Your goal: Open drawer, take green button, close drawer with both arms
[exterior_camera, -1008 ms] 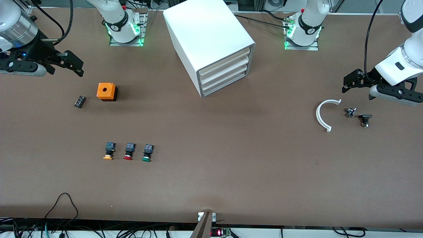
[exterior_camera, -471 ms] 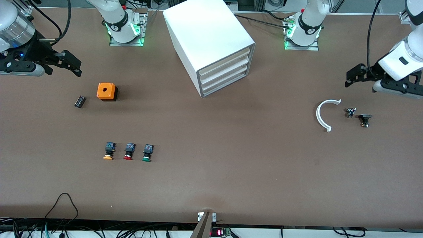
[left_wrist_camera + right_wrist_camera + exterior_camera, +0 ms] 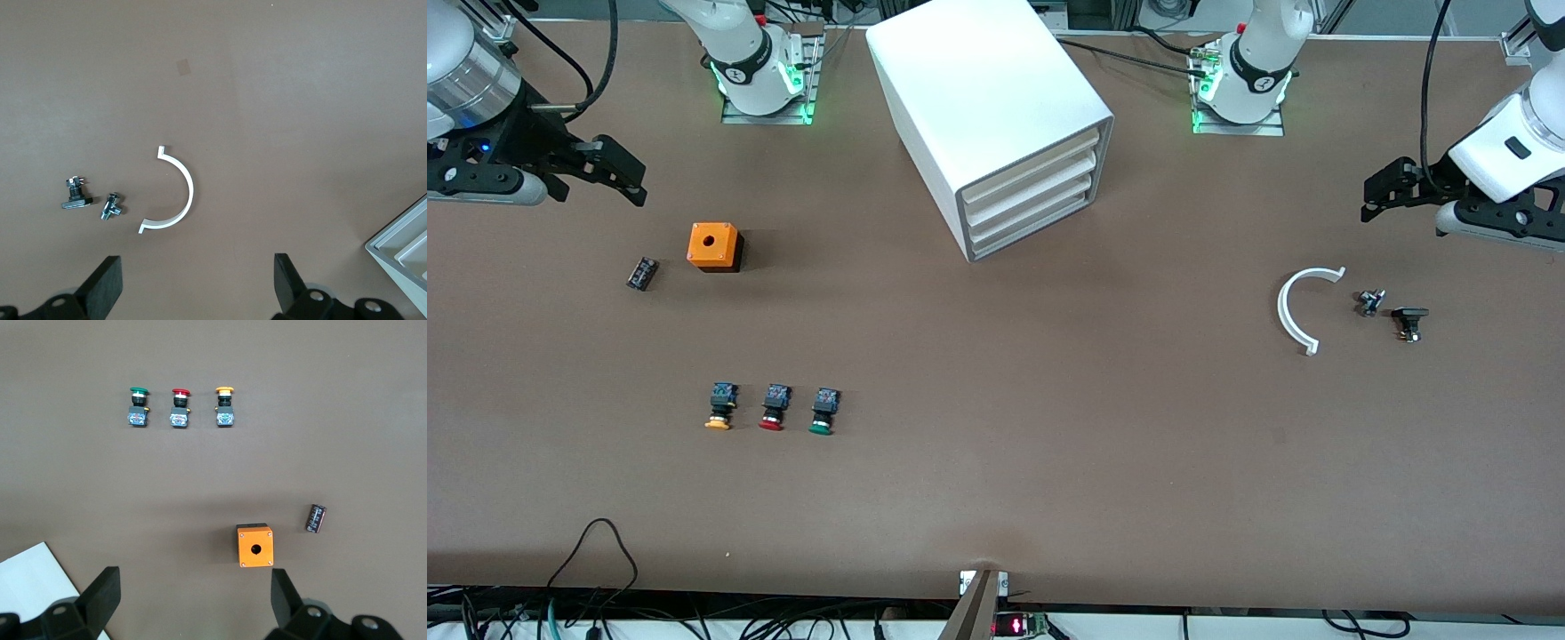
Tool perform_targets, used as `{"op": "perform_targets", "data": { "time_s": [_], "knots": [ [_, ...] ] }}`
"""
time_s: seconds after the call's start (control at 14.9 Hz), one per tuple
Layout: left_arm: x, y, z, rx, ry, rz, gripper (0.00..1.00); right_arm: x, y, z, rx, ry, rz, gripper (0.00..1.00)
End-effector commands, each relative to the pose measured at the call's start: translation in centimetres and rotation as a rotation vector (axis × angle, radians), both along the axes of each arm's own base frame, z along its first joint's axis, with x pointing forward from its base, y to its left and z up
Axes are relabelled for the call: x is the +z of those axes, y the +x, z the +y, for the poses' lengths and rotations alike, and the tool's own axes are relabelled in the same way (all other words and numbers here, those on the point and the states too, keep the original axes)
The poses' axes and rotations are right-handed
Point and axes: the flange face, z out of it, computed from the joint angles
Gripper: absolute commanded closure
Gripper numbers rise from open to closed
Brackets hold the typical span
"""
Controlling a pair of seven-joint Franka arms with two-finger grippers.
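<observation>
The white cabinet (image 3: 996, 116) stands between the two arm bases, and its lowest drawer (image 3: 1033, 226) is shut like the two above it. The green-capped button (image 3: 823, 412) lies on the table, nearer to the front camera than the cabinet, toward the right arm's end. It also shows in the right wrist view (image 3: 138, 405). My right gripper (image 3: 618, 173) is open and empty above the table near the orange box; it shows in its wrist view (image 3: 193, 603). My left gripper (image 3: 1383, 191) is open and empty above the table near the white half ring; it shows in its wrist view (image 3: 198, 287).
An orange box (image 3: 714, 246) and a small black cylinder (image 3: 641, 272) lie under the right gripper's area. Red-capped (image 3: 773, 409) and orange-capped (image 3: 719, 409) buttons lie beside the green one. A white half ring (image 3: 1294, 311) and two small metal parts (image 3: 1369, 301) (image 3: 1409, 322) lie at the left arm's end.
My left gripper has moved away from the half ring toward the robots' side of the table. My right gripper barely moved. Nothing on the table moved.
</observation>
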Motion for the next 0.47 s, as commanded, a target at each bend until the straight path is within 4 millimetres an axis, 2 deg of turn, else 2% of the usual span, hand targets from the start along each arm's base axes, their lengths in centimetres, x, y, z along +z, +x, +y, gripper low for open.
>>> {"op": "perform_targets", "data": {
  "time_s": [0.0, 0.4],
  "knots": [
    [0.54, -0.13, -0.03, -0.015, 0.023, 0.000, 0.00, 0.69, 0.00, -0.18, -0.003, 0.017, -0.003, 0.00],
    [0.61, -0.12, -0.05, -0.017, 0.022, -0.002, 0.00, 1.00, 0.25, -0.15, -0.013, 0.021, -0.009, 0.00]
  ]
}}
